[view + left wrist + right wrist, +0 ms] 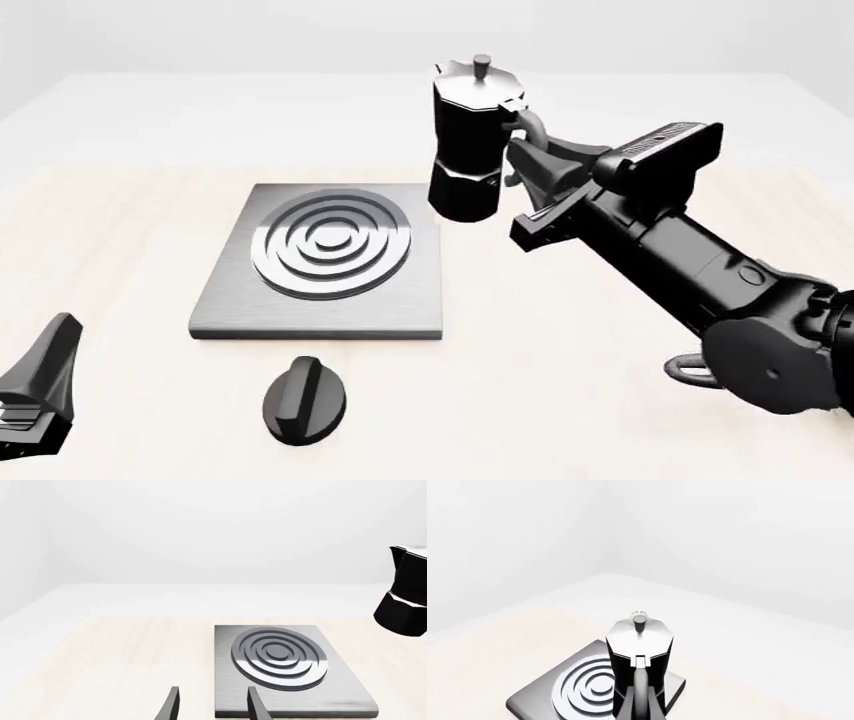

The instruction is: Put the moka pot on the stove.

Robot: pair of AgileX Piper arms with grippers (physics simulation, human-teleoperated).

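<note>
Because it grips only the curved handle, the right hand carries the moka pot upright, lifted off the bench just right of the stove; the left hand waits, fingers apart.

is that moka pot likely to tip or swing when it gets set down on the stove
Probably some swing risk: the right gripper holds the moka pot only by its side handle, so its body hangs off to one side. It looks tall and narrow with a pinched waist, so likely tippy if it lands tilted. The stove looks flat and wide with low burner rings, which should steady its base.
</note>
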